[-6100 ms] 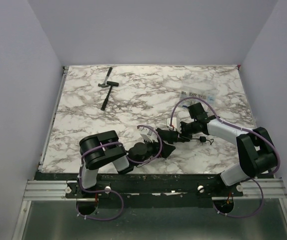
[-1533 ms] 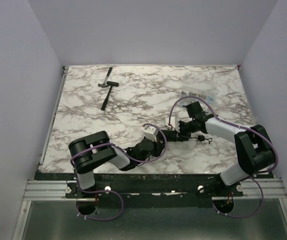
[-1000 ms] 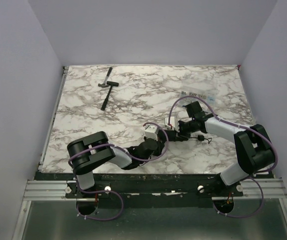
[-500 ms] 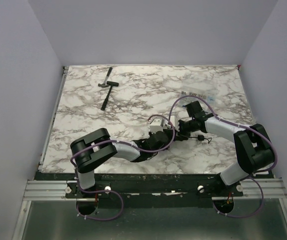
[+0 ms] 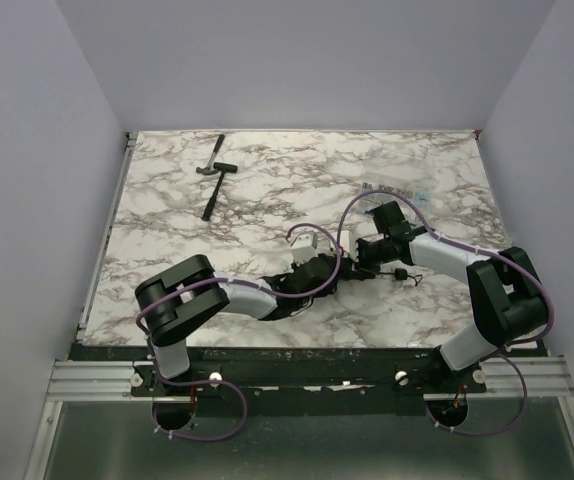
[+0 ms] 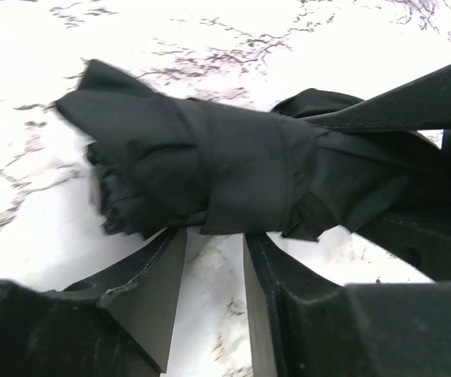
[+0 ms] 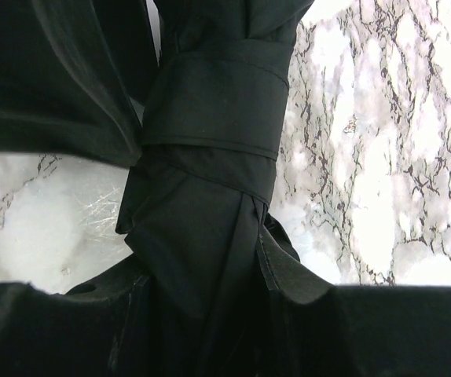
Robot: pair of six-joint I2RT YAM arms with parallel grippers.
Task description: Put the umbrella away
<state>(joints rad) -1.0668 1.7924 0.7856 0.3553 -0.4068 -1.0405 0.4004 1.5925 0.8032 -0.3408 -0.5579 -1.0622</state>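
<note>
Black fabric, rolled and banded by its strap: the umbrella [image 6: 210, 173] lies on the marble tabletop [image 5: 267, 190], near the front middle. My right pincer [image 7: 210, 287] grips the bundle; my left pincer [image 6: 214, 247] sits just beside it, narrowly parted, holding nothing.

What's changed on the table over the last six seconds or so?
The left gripper shifted slightly away from its base and leftward by the umbrella, ending close beside the right gripper. Its fingers stand apart, gripping nothing. The right gripper stayed clamped on the umbrella, and the hammer did not move.
</note>
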